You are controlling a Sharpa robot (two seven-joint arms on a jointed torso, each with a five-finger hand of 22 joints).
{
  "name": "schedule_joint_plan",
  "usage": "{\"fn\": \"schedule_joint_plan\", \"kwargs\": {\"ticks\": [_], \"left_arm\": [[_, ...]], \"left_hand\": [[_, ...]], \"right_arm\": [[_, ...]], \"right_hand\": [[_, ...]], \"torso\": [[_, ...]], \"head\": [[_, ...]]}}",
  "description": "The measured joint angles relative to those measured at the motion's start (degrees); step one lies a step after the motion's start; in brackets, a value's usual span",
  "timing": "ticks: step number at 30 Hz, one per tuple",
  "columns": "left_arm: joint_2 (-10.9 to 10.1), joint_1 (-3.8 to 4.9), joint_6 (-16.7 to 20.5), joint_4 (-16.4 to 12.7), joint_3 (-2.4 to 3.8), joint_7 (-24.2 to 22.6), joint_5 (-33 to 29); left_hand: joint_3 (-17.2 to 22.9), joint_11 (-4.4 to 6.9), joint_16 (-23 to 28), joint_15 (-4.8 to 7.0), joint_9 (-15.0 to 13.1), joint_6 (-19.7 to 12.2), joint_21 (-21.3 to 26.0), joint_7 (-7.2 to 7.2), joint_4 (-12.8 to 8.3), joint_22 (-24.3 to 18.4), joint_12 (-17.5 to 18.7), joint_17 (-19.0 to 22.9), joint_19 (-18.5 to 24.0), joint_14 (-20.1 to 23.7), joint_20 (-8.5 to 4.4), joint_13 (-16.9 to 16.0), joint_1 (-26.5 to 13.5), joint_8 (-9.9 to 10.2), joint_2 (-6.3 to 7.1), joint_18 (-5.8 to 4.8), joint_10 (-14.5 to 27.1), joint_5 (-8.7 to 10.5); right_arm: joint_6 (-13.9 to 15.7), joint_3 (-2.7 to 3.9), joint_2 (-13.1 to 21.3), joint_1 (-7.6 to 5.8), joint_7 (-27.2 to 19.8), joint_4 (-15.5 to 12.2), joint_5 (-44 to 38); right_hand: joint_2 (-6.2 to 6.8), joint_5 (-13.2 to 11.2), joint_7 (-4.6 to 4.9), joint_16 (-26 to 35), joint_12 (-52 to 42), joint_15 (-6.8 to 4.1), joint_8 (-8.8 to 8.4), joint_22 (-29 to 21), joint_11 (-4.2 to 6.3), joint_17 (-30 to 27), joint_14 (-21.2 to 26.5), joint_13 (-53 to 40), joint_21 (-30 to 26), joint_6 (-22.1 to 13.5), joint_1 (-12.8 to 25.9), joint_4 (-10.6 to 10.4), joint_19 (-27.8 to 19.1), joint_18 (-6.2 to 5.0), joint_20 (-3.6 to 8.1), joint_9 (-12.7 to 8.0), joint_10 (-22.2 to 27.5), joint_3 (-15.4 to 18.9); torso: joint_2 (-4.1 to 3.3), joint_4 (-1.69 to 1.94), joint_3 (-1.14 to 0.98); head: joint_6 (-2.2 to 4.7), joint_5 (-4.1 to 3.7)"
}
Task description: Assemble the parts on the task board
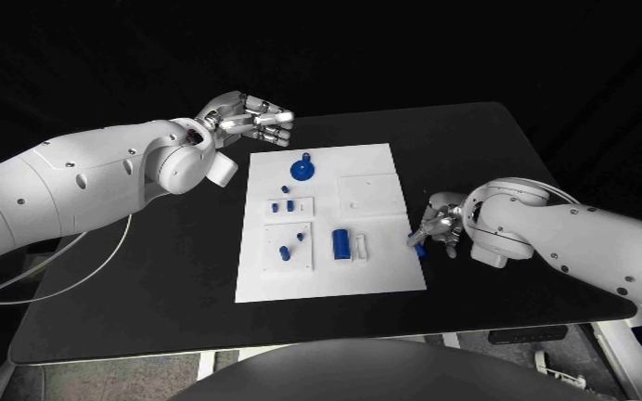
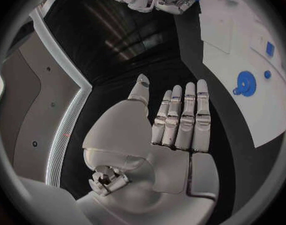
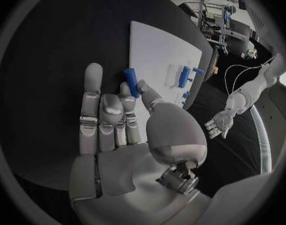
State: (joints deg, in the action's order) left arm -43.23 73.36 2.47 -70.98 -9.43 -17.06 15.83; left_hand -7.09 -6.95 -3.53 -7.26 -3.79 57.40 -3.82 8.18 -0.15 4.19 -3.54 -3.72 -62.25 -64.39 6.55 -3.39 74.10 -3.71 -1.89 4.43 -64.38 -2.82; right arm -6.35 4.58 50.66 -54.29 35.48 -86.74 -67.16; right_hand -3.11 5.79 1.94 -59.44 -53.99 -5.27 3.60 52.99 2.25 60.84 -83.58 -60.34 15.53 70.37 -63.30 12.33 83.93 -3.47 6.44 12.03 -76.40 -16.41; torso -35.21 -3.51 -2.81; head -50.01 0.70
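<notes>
Inspection finds the right hand (image 1: 439, 225) at the task board's (image 1: 381, 266) right edge, fingers pinched on a small blue peg (image 3: 132, 82) — thumb against a fingertip, the rest partly curled. The peg's long axis runs roughly along the right side of the board, lying just over its border. Remaining parts sit on the plate: a blue disc (image 1: 302, 170) near the far end, a blue cylinder (image 1: 341, 242) nearer the robot. The left hand (image 1: 249, 120) hovers off the board's far left corner, fingers straight, side by side, holding nothing. Judgement — the right hand is nearer and carries the piece; insertion appears to fall to it.
</notes>
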Motion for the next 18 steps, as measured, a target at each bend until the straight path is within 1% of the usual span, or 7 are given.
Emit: {"fn": "schedule_joint_plan", "kwargs": {"ticks": [2,4,8,11,13,15,18], "left_arm": [[0.00,0.00,-0.02,0.02,0.00,0.01,0.00],[0.00,0.00,-0.03,0.06,0.00,0.02,0.00],[0.00,0.00,-0.04,0.14,0.00,0.03,0.00],[0.01,0.00,-0.05,0.24,0.00,0.04,0.00],[0.03,0.00,-0.05,0.27,0.00,0.05,0.00],[0.07,0.00,-0.06,0.27,0.00,0.06,0.00],[0.10,0.00,-0.07,0.29,0.00,0.07,0.00]], "left_hand": [[0.00,0.00,0.00,0.00,0.00,0.00,0.00,0.00,0.00,0.00,0.00,0.00,0.00,0.00,0.00,0.00,0.00,0.00,0.00,0.00,0.00,0.00],[0.00,0.00,0.00,0.00,0.00,0.00,0.00,0.00,0.00,0.00,0.00,0.00,0.00,0.00,0.00,0.00,-0.03,0.00,-0.03,0.00,0.00,0.00],[0.00,0.00,0.00,0.00,0.00,0.00,0.00,0.00,0.00,0.00,0.00,0.00,0.00,0.00,0.00,0.00,-0.22,0.00,-0.22,0.00,0.00,0.00],[0.00,0.00,0.00,0.00,0.00,0.00,0.00,0.00,0.00,0.00,0.00,0.00,0.00,0.00,0.00,0.00,-0.22,0.00,-0.22,0.00,0.00,0.00],[0.00,0.00,0.00,0.00,0.00,0.00,0.00,0.00,0.00,0.00,0.00,0.00,0.00,0.00,0.00,0.00,-0.22,0.00,-0.22,0.00,0.00,0.00],[0.00,0.00,0.00,0.00,0.00,0.00,0.00,0.00,0.00,0.00,0.00,0.00,0.00,0.00,0.00,0.00,-0.22,0.00,-0.22,0.00,0.00,0.00],[0.00,0.00,0.00,0.00,0.00,0.00,0.00,0.00,0.00,0.00,0.00,0.00,0.00,0.00,0.00,0.00,-0.22,0.00,-0.22,0.00,0.00,0.00]], "right_arm": [[0.00,-0.01,0.32,0.04,-0.44,0.00,0.31],[-0.01,0.02,0.77,0.10,-0.82,-0.04,0.75],[-0.18,0.49,1.79,0.34,-1.22,-0.30,1.85],[-0.37,0.76,2.49,0.24,-1.23,-0.46,2.62],[-0.49,0.85,2.85,-0.15,-1.19,-0.49,3.03],[-0.60,1.09,3.21,-0.91,-1.12,-0.65,3.52],[-0.65,1.42,3.48,-2.12,-1.11,-0.91,4.24]], "right_hand": [[-0.02,0.01,-0.20,0.00,0.12,0.00,-0.06,0.15,0.00,-0.16,0.00,0.05,0.20,0.20,0.02,-0.49,0.00,0.00,0.00,0.61,0.00,-0.50],[-0.42,-0.08,-0.40,0.00,0.12,0.00,-0.18,0.16,0.11,-0.16,0.00,0.05,0.21,0.40,0.42,-0.69,0.00,0.01,0.00,0.84,-0.11,-0.71],[-0.73,-0.72,-0.48,0.00,0.12,0.00,-0.30,0.06,0.21,-0.21,0.00,0.05,0.21,0.50,0.75,-0.69,-0.13,0.00,0.13,0.84,-0.22,-0.71],[-0.75,-1.13,-0.60,0.01,0.12,0.00,-0.29,-0.07,0.20,-0.21,0.00,0.05,0.20,0.61,0.78,-0.69,-0.13,0.00,0.13,0.54,-0.21,-0.72],[-0.50,-1.13,-0.76,0.01,0.12,0.00,-0.11,-0.07,0.20,-0.20,0.00,0.04,0.20,0.77,1.05,0.03,-0.12,0.00,0.12,0.50,-0.20,-1.45],[-0.51,-1.13,-0.90,0.01,0.12,0.00,-0.08,-0.12,0.20,-0.20,0.00,0.05,0.21,0.91,1.31,0.08,-0.12,0.00,0.12,0.50,-0.20,-1.51],[-0.65,-1.14,-0.85,0.01,0.12,0.00,-0.08,-0.13,0.30,-0.20,0.00,-0.03,0.20,1.25,1.46,0.07,-0.12,0.00,0.12,0.51,-0.32,-1.50]], "torso": [[0.00,-0.01,0.01],[0.00,-0.03,0.01],[0.01,-0.05,0.00],[0.01,-0.05,-0.01],[0.01,-0.05,0.01],[0.01,-0.05,0.03],[0.02,-0.02,0.06]], "head": [[0.00,0.01],[0.00,0.01],[0.00,-0.03],[0.00,-0.07],[0.00,-0.08],[0.00,-0.08],[0.00,0.01]]}}
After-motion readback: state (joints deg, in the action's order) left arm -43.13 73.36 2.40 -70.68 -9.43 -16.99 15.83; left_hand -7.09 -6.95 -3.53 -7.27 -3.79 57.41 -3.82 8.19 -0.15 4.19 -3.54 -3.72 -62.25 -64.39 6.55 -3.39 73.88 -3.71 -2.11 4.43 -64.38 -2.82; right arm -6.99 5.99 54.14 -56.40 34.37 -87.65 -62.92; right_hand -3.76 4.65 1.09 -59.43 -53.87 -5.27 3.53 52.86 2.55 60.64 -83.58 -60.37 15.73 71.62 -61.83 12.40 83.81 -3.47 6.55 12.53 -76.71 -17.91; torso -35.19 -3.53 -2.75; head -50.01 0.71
